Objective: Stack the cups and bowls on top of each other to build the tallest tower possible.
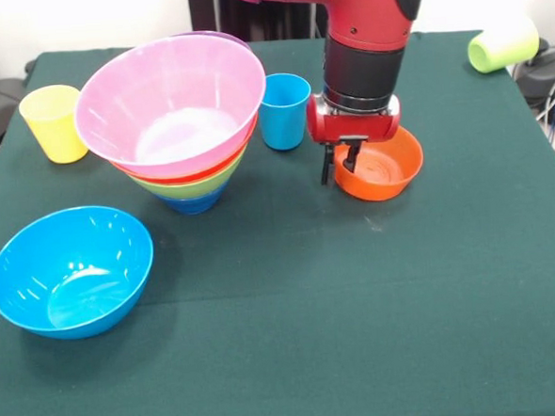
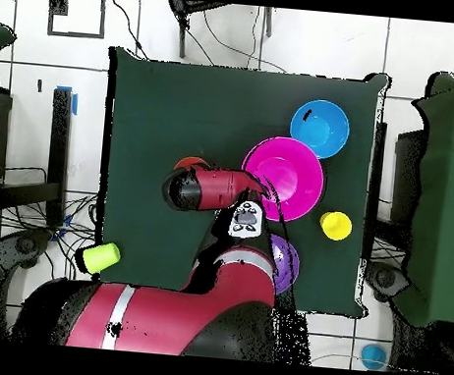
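Best to pinch the left rim of the small orange bowl (image 1: pixel 380 167) squarely between the parted fingers of the claw (image 1: pixel 341 171), then lift straight off the desk (image 1: pixel 359 307).

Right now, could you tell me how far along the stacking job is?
Done: a tower of nested bowls topped by the pink bowl. In hand: the gripper is down at the small orange bowl. Left: light blue bowl, yellow cup, blue cup and the tipped green cup.
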